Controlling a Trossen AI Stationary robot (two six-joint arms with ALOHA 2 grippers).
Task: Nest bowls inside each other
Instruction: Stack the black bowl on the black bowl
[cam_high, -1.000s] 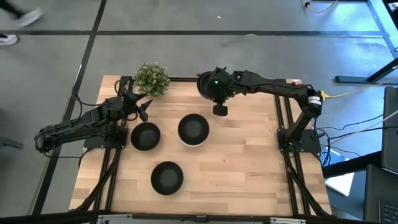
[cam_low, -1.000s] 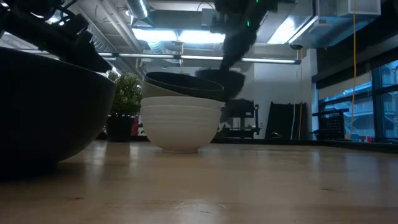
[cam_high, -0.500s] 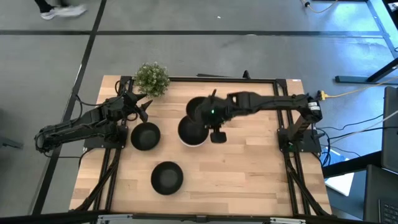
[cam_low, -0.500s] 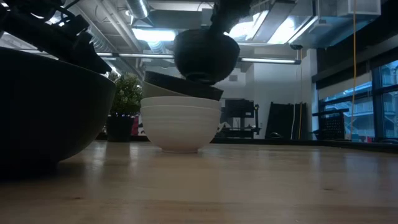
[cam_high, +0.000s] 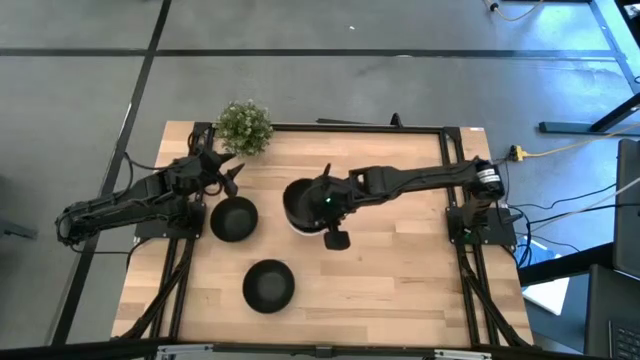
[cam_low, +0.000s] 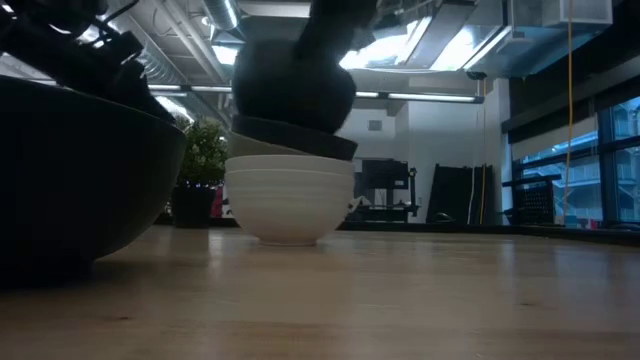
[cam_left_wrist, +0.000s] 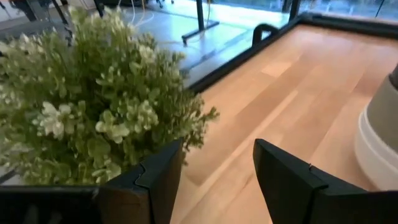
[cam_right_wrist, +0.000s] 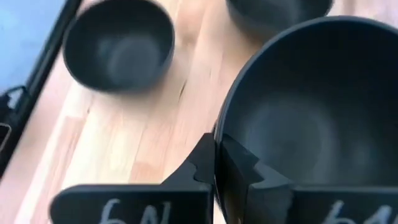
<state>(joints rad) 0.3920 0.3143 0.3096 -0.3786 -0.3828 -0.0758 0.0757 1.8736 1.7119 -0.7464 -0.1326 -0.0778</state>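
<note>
My right gripper (cam_high: 320, 197) (cam_right_wrist: 217, 146) is shut on a glossy black bowl (cam_right_wrist: 311, 118) (cam_low: 293, 88), held over the stack (cam_high: 296, 222) in the table's middle. In the low view that stack (cam_low: 290, 205) is a white bowl at the bottom, a pale rim above it and a dark tilted bowl on top. Two more black bowls rest on their bases: one (cam_high: 233, 218) left of the stack, one (cam_high: 268, 285) nearer the near edge. My left gripper (cam_high: 222, 172) (cam_left_wrist: 214, 171) waits open beside the potted plant (cam_left_wrist: 93, 106). My right gripper holds the black bowl by its rim (cam_right_wrist: 219, 127), one finger (cam_right_wrist: 242, 165) inside and one finger (cam_right_wrist: 198, 158) outside. The fingers come from the table's right side, slanting down. The bowl sits mouth up, right over the stack; whether it touches the dark top bowl I cannot tell.
The potted plant (cam_high: 244, 126) stands at the table's far left corner, close to my left gripper. A dark bowl (cam_low: 80, 180) fills the low view's left foreground. Bare wood (cam_high: 400, 270) lies to the right of the stack and along the near edge.
My right gripper has carried the black bowl from the table's far edge toward the near edge and leftward, ending above the stack in the middle. It has stayed shut on the rim. The left arm and the other bowls have kept still.
</note>
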